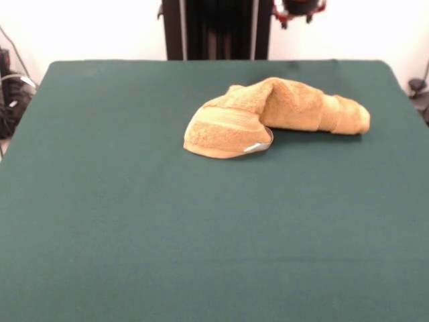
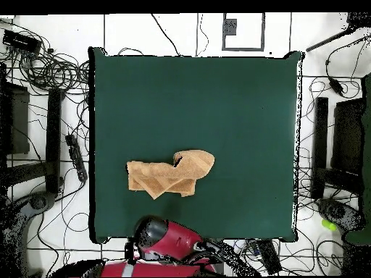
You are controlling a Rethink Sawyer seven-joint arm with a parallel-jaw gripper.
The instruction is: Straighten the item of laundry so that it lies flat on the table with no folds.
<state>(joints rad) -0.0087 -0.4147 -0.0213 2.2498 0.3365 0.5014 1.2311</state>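
Front view: towel (image 1: pixel 276 115) bunched in a humped roll on the table (image 1: pixel 201 228) toward its far right, rounded flap and white label at the left end, the gripper's two dark fingertips apart at the top edge, so gripper open. Overhead: towel (image 2: pixel 171 174) crumpled near the robot-side edge, arm (image 2: pixel 170 240) drawn back off the table (image 2: pixel 196 101). Likely risk: pinching several stacked layers at once and dragging the whole bundle, folds intact, instead of opening it.
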